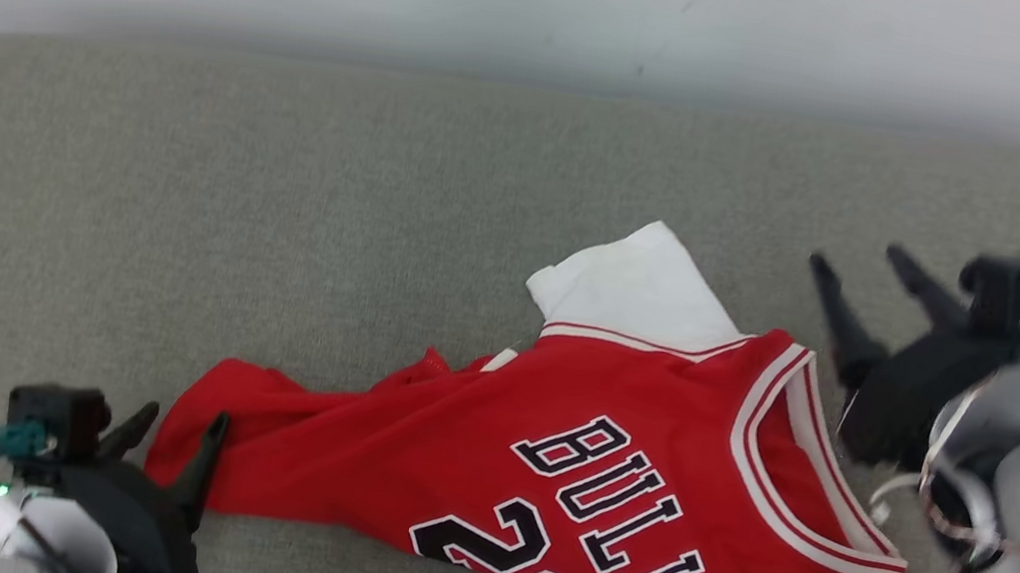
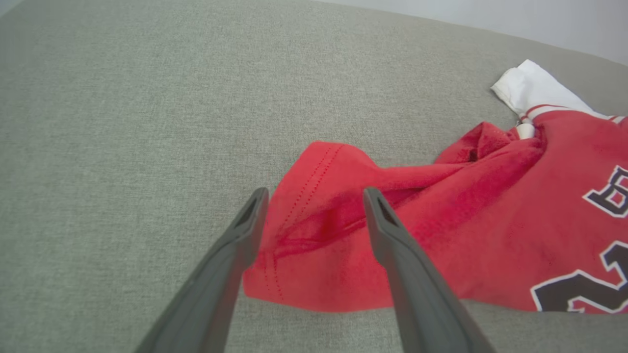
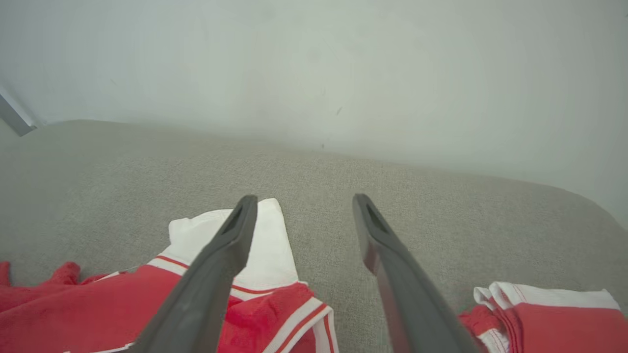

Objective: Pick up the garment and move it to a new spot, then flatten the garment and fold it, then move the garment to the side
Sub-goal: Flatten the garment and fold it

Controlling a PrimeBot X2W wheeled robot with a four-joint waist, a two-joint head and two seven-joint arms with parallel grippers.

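Garment (image 1: 645,468) sprawled rumpled over the near right part of a grey padded bench (image 1: 281,192), pale wall (image 1: 553,0) behind. Red jersey with white trim, dark lettering face up. Hem end bunched toward the left, neck opening toward the right, white piece (image 1: 632,280) poking out at the far edge. Not flat, not folded, not set aside.

Looks like an early stage. At best the move to a new spot is done, though nothing here confirms it. Smoothing, folding and the final shift to the side all seem left.

Left gripper (image 1: 181,424) released and empty, fingers straddling the bunched hem corner and low over it. Contact with the cloth cannot be told. Right gripper (image 1: 856,257) likewise spread wide and grasping nothing, just beside the neck opening, tips pointing out past the white piece.

Small red-and-white fold (image 3: 539,304) in the lower right corner of the right wrist view. Same jersey or another piece, cannot tell.
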